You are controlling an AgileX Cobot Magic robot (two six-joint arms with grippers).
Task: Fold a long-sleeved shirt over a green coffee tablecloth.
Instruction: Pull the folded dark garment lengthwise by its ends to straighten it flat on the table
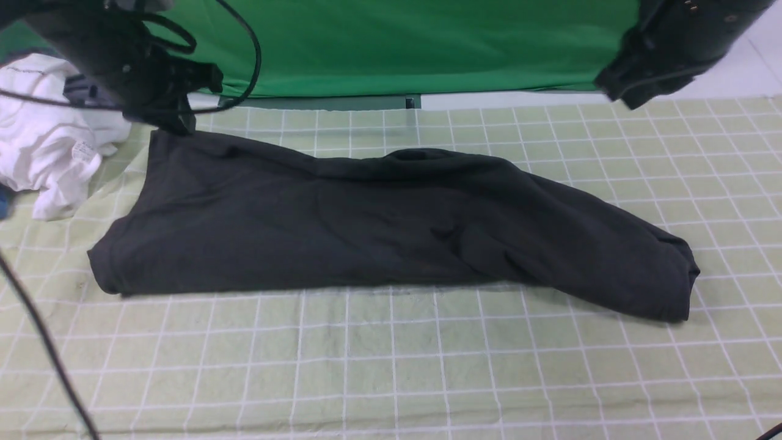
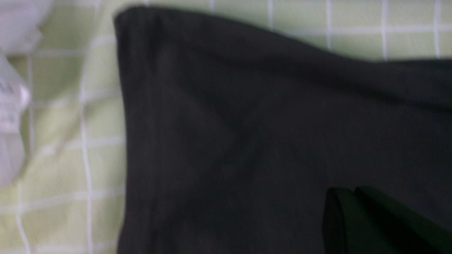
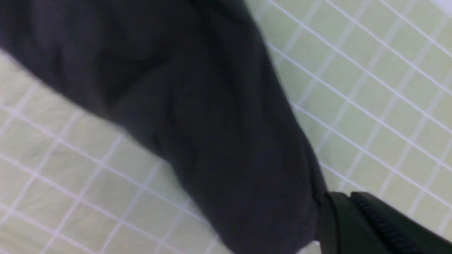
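Note:
The black long-sleeved shirt point(image 1: 379, 226) lies folded into a long band across the green coffee tablecloth point(image 1: 391, 366), its collar point(image 1: 415, 155) at the far edge. My left gripper point(image 1: 174, 122) hovers over the shirt's far left corner. In the left wrist view its fingers point(image 2: 340, 215) are pressed together above the black fabric point(image 2: 229, 134), holding nothing. My right gripper point(image 1: 629, 91) is raised at the far right, off the cloth. In the right wrist view it point(image 3: 348, 199) is shut beside the shirt's end point(image 3: 219, 141), with nothing between its fingers.
A crumpled white garment point(image 1: 43, 134) lies at the far left, close to the left arm. A plain bright-green backdrop point(image 1: 415, 43) hangs behind the table. Black cables point(image 1: 36, 330) run across the left side.

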